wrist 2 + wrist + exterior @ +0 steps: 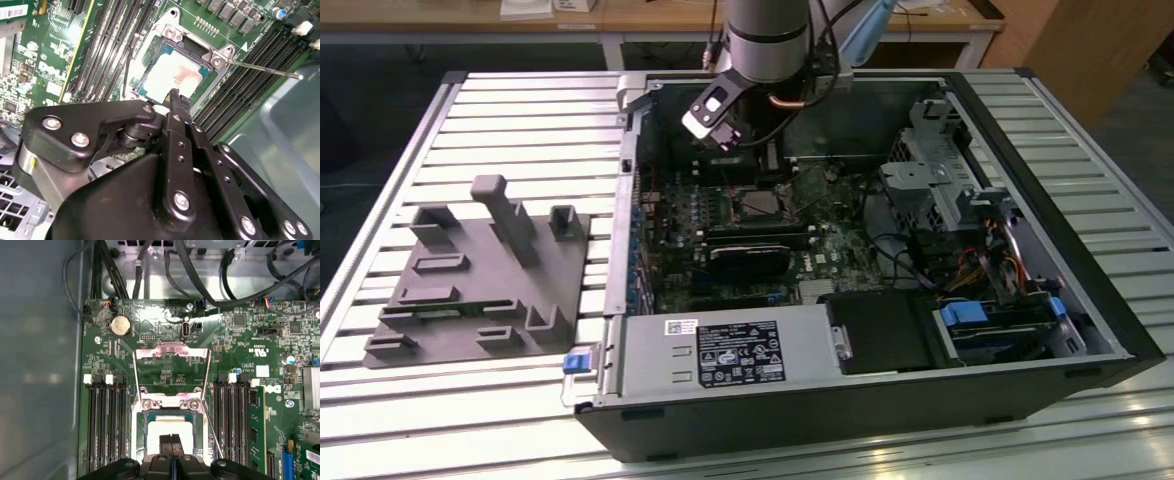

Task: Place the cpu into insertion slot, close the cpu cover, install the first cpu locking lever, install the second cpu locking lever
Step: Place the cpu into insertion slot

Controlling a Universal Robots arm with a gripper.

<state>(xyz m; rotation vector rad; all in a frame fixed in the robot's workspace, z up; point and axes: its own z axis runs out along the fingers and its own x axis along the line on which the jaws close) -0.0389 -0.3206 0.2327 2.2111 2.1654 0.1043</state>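
The cpu flat in insertion slot, top up; gripper seemingly closed, empty.

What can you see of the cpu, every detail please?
The cpu is a flat square chip with a pale silvery metal top and a thin teal edge. It lies flat in the insertion slot, whose metal cover stands flipped open. The gripper, its fingers shut together, hangs over one edge of the chip; whether it touches cannot be told.

Your path down onto insertion slot clear — open cpu cover stands at one edge, locking lever juts alongside, cables beyond.
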